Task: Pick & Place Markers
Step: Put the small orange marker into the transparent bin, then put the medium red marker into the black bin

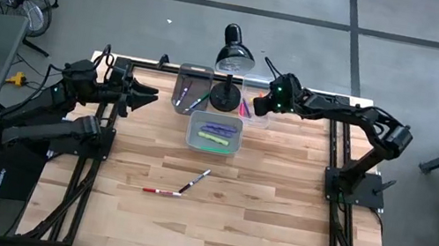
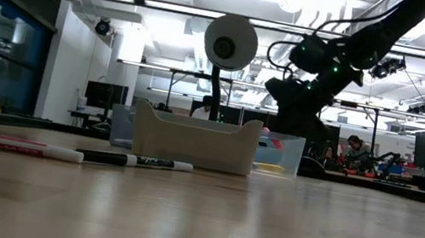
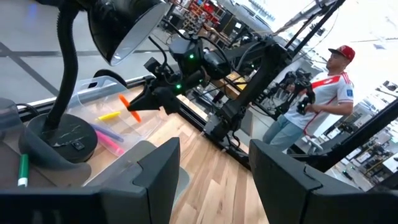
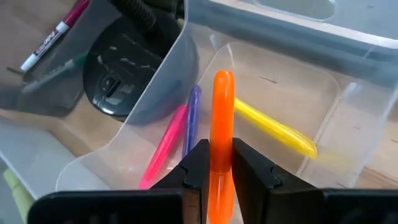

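My right gripper (image 1: 258, 105) hangs over the clear bin (image 1: 259, 112) at the far right of the lamp base, shut on an orange marker (image 4: 222, 112). In that bin lie pink (image 4: 163, 149), purple (image 4: 193, 118) and yellow (image 4: 273, 130) markers. The middle bin (image 1: 215, 133) holds purple and green markers. Two markers lie flat on the bare table: a black-and-white one (image 1: 194, 181) and a red one (image 1: 161, 192). My left gripper (image 1: 148, 93) waits open, held level above the table's far left. My right gripper pinches the orange marker's barrel (image 4: 221, 163) between its two fingers, and the marker lies across them. Its rounded end (image 3: 132, 111) sticks out beside the fingertips. The fingers slant down from the table's right side. The marker hangs clear above the bin's floor.
A black desk lamp (image 1: 235, 54) stands with its base (image 1: 224, 97) between the far bins, close beside my right gripper. A third bin (image 1: 192, 90) with markers sits left of the base. A person (image 3: 314, 93) stands beyond the table. Bare wood stretches toward the near edge.
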